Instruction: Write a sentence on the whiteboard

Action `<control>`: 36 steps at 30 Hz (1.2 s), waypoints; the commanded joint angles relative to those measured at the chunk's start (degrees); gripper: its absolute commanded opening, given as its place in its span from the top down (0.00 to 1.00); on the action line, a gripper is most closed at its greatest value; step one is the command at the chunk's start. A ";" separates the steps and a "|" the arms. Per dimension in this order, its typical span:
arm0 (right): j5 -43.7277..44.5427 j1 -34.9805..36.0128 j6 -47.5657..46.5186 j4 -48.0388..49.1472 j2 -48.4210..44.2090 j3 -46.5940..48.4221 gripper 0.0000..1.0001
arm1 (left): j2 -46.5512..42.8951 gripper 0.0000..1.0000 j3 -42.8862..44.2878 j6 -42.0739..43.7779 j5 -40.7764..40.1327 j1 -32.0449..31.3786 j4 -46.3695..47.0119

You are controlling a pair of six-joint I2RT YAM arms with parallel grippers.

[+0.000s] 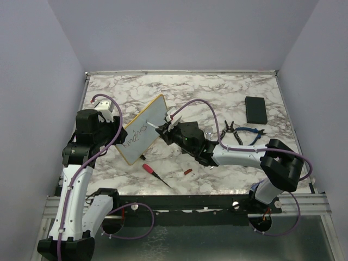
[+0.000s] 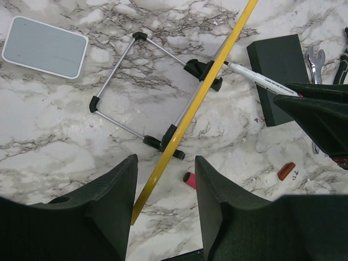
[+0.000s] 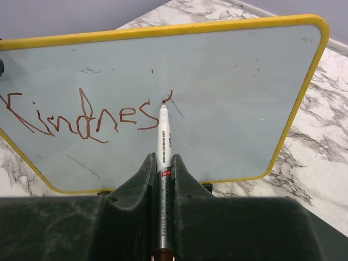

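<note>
The whiteboard (image 1: pixel 142 129) stands left of centre on the tabletop (image 1: pixel 206 87). It is propped on a wire stand (image 2: pixel 113 73), with its face turned to the right. The left fingers (image 2: pixel 109 217) are spread, and the board's yellow edge runs between them, close to one finger with a clear gap to the other. The right fingers (image 3: pixel 136 190) are pressed together on a marker (image 3: pixel 164 141), whose tip meets the board's face near its middle. The sentence (image 3: pixel 81 119) so far is one line reading roughly "Kindnes", followed by a crossed stroke at the tip. A black slab (image 1: pixel 255 109) lies far right, with pliers (image 1: pixel 247 133) just nearer. A red screwdriver (image 1: pixel 152 171) and a red cap (image 1: pixel 187 172) lie near the board.
</note>
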 commanded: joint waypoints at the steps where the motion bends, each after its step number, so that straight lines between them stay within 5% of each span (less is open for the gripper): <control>1: -2.80 -0.02 -0.65 0.58 1.27 0.82 0.99 | -0.36 0.53 -0.40 0.00 1.48 -0.29 -1.10; 36: 3.85 -0.11 1.16 -2.53 3.62 1.03 0.99 | -0.60 0.53 -0.48 -0.13 1.34 -0.38 -1.03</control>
